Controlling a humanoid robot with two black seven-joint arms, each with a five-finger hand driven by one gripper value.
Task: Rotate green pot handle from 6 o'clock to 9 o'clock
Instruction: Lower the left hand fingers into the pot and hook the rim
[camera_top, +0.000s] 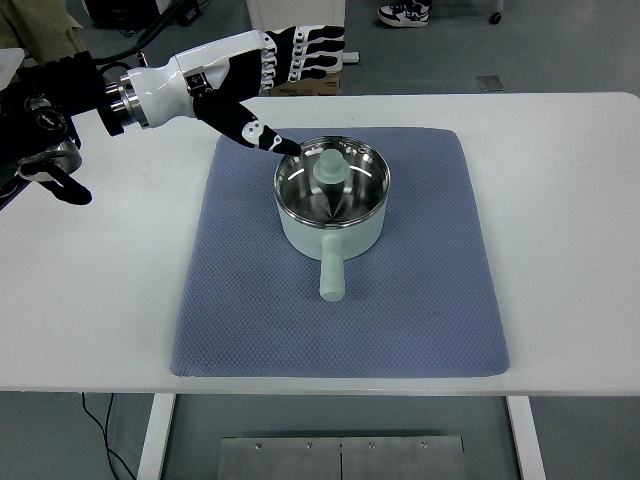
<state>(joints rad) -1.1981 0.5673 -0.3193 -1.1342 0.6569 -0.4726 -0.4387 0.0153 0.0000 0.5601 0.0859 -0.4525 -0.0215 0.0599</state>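
While your left robot hand (262, 70) hangs over the far-left part of the table (90, 300), the green pot (332, 196) sits just right of and nearer than its thumb, on the blue mat (420, 300). You see the pot handle (331, 274) pointing toward the near edge, well short of the robot hand. Farther back, the thumb tip lies just beside the pot's left rim; contact is unclear. The other fingers are stretched flat, holding nothing.
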